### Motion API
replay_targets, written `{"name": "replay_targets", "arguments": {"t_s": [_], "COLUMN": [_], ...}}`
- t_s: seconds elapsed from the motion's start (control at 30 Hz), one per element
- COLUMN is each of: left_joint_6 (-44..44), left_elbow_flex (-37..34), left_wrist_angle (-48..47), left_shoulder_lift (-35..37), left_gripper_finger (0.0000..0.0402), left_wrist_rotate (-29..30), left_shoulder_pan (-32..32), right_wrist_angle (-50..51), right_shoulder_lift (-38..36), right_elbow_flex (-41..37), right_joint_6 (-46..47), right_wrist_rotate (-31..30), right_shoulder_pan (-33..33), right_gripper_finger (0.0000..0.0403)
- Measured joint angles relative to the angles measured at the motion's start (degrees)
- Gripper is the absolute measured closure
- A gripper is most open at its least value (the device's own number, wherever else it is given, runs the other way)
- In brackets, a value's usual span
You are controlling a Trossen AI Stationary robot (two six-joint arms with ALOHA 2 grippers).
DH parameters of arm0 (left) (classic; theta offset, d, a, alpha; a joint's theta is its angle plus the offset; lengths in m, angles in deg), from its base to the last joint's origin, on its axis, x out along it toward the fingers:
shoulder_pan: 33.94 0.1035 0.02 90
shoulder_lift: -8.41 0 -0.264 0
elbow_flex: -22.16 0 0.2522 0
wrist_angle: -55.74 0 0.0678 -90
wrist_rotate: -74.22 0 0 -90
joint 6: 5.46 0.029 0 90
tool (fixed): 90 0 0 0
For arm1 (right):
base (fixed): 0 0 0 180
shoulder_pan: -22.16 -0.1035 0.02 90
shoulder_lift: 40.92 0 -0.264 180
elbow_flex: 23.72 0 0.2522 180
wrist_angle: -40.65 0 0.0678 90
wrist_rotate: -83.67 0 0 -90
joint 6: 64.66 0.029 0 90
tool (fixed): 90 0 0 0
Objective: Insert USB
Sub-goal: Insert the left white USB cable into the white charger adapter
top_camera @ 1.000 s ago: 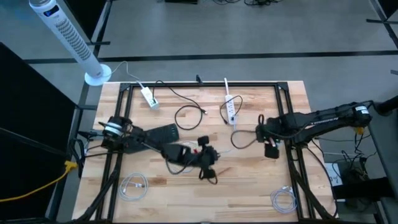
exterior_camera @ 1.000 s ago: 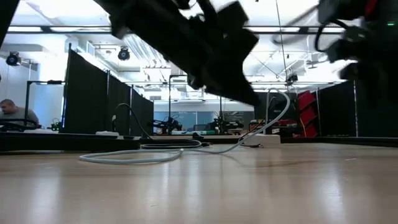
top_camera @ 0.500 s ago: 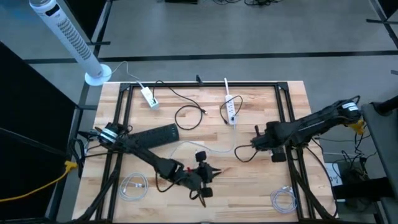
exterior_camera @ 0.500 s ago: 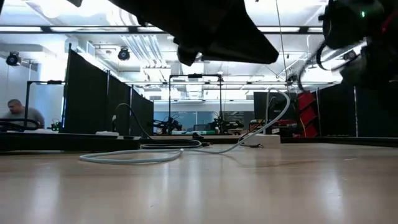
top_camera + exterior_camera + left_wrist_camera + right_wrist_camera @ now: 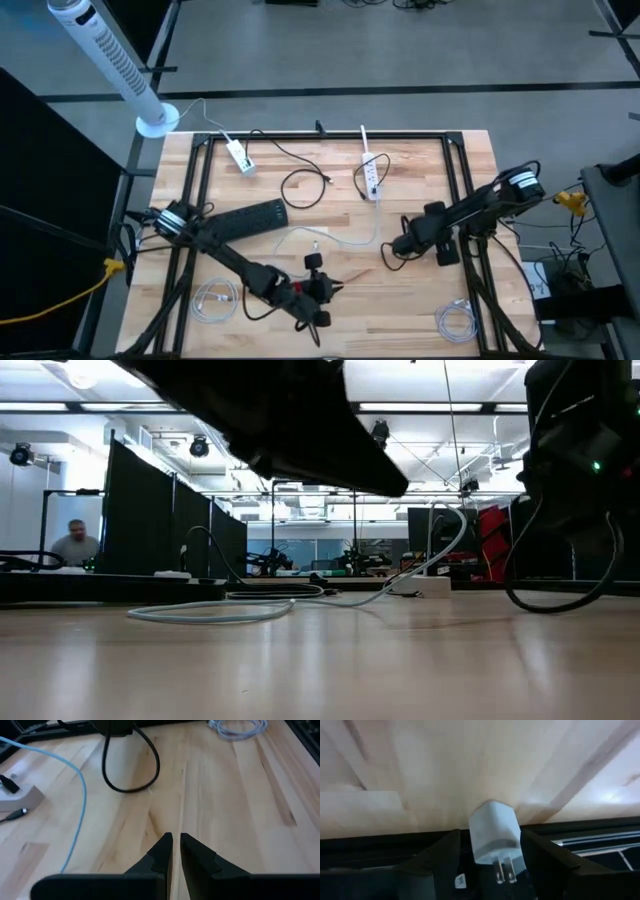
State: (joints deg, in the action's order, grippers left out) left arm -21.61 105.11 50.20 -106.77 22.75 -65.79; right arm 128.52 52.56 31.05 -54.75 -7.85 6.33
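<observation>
My right gripper (image 5: pixel 398 245) is over the table's right middle, shut on a white charger (image 5: pixel 494 834) whose two prongs point back at the wrist. A pale cable (image 5: pixel 335 238) lies on the wood between the arms and shows light blue in the left wrist view (image 5: pixel 80 795). It runs toward the white power strip (image 5: pixel 372 178). My left gripper (image 5: pixel 325 290) hovers near the table's front middle, its fingers (image 5: pixel 167 851) shut on nothing. My right gripper pinches the charger between its two fingers, one on each flat side (image 5: pixel 474 842). The fingers slant down toward the wood. The prong end faces the wrist and the rounded end faces the table. Whether that end touches the wood, I cannot tell.
A black cable loop (image 5: pixel 560 598) hangs below my right arm down to the wood. A black power strip (image 5: pixel 255 215) lies at the left. White cable coils lie at the front left (image 5: pixel 215 300) and front right (image 5: pixel 455 320). Another white adapter (image 5: pixel 240 157) lies at the far left.
My left gripper has gone toward the table's near edge. My right gripper has gone toward the table's left and down, and its black cable loop now reaches the wood in the low view.
</observation>
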Motion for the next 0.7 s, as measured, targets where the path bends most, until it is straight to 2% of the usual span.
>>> {"name": "replay_targets", "arguments": {"t_s": [0.33, 0.5, 0.6, 0.7], "left_joint_6": [-1.3, -0.7, -0.7, -0.7], "left_elbow_flex": [0.0, 0.0, 0.0, -0.1], "left_wrist_angle": [-4.8, -6.7, -7.3, -7.4], "left_shoulder_lift": [0.0, 0.0, 0.0, 0.0], "left_gripper_finger": [0.0377, 0.0377, 0.0377, 0.0377], "left_wrist_rotate": [0.0, 0.0, 0.0, -0.1], "left_shoulder_pan": [-1.1, -1.1, -1.1, -1.1], "right_wrist_angle": [0.2, 2.8, 3.4, 3.5], "right_shoulder_lift": [5.4, 5.8, 5.6, 6.0], "right_elbow_flex": [0.1, 4.2, 5.9, 5.8], "right_joint_6": [0.0, -1.1, -1.4, 1.1], "right_wrist_rotate": [0.2, 0.4, 0.4, 1.7], "right_shoulder_pan": [0.4, 1.4, 4.3, 10.4], "right_gripper_finger": [0.0177, 0.0169, 0.0167, 0.0171]}}
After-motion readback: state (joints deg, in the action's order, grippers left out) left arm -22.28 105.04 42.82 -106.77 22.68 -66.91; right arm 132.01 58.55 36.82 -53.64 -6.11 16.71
